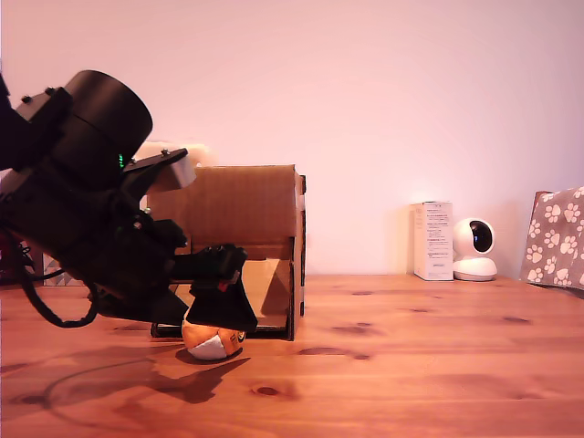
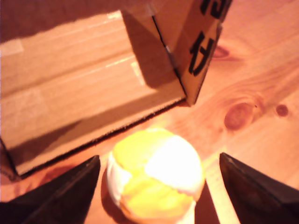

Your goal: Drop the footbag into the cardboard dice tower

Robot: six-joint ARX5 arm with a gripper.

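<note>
At the exterior view's left we find the arm [image 1: 82,210] leaning down over the table [image 1: 411,365], its gripper [image 1: 219,315] lowered onto the footbag [image 1: 213,342]. The ball rests on the wood just in front of the dice tower [image 1: 242,246], at the mouth of its front opening. The wrist view confirms the arrangement: the footbag [image 2: 156,175] lies between the two dark fingers [image 2: 65,191], which stand apart on either side of it with a gap visible at each flank. We judge the jaws spread and not yet clamped; whether either pad touches the ball we cannot tell. This straddling pose suits a side grasp of a soft round object, and we take the step in hand to be the closing.

The tower's bare cardboard inside shows through the opening behind the ball. Since the drop presumably goes in from above, we expect a lift clear of the front wall will be needed.

Further along the exterior view's right stand a white carton [image 1: 432,241], a small white camera [image 1: 474,250] and a paw-print box [image 1: 557,237], all well apart from the work.
</note>
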